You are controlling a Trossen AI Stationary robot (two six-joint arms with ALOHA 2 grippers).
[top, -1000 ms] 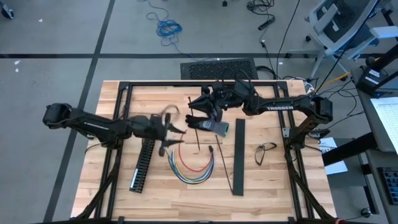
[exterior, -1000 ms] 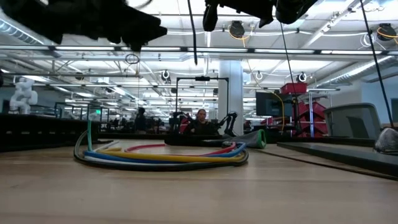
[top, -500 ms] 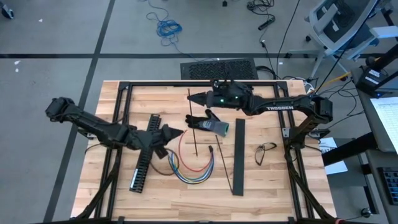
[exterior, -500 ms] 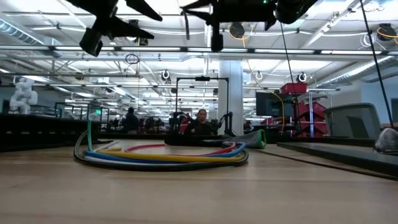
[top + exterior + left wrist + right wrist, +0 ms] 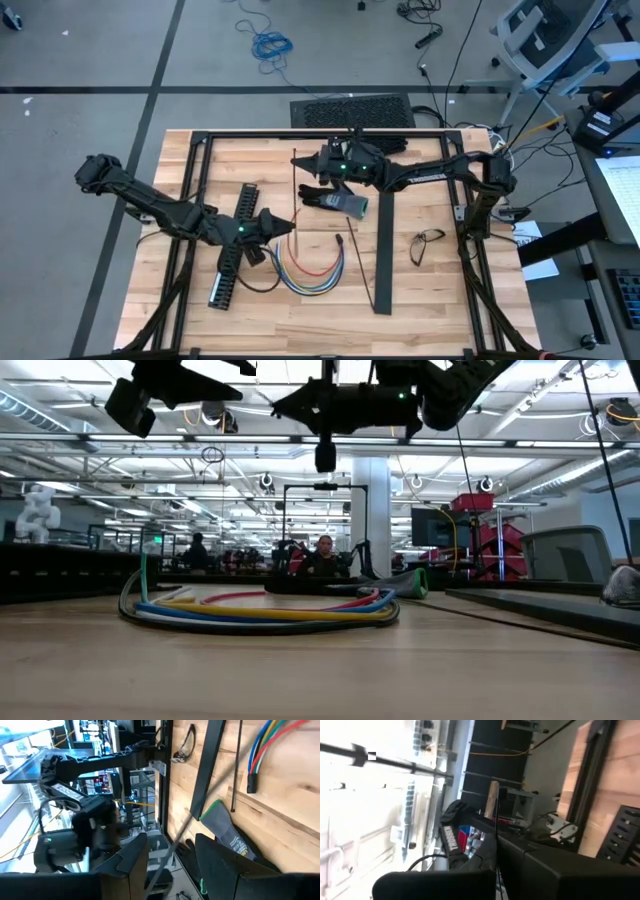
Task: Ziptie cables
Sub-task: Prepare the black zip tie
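The cables (image 5: 312,268), a U-shaped bundle of red, yellow, blue and green wires, lie flat on the wooden table, and also show in the low view (image 5: 260,610) and in the left wrist view (image 5: 267,740). My right gripper (image 5: 308,168) hovers over the table's far middle, shut on a thin black ziptie (image 5: 295,190). My left gripper (image 5: 288,228) is open, raised just left of the cables' upper ends. In the left wrist view the ziptie (image 5: 182,837) runs between my left gripper's (image 5: 172,865) fingers; whether it touches them does not show. My right gripper (image 5: 496,870) pinches the ziptie (image 5: 496,815) between its two fingers. It comes level from the table's right with the fingers across the strap. The ziptie is lifted clear of the table, its long free part reaching toward my left gripper.
A black slotted duct (image 5: 232,250) lies left of the cables, partly under my left arm. Its long black cover strip (image 5: 383,250) lies to their right. A black-and-grey glove (image 5: 335,200), a second ziptie (image 5: 318,225) and safety glasses (image 5: 428,240) also lie on the table.
My left gripper has moved toward the near edge, ending beside the cables' upper ends. My right gripper has turned at the wrist and shifted slightly left. The ziptie now stretches from it toward my left gripper.
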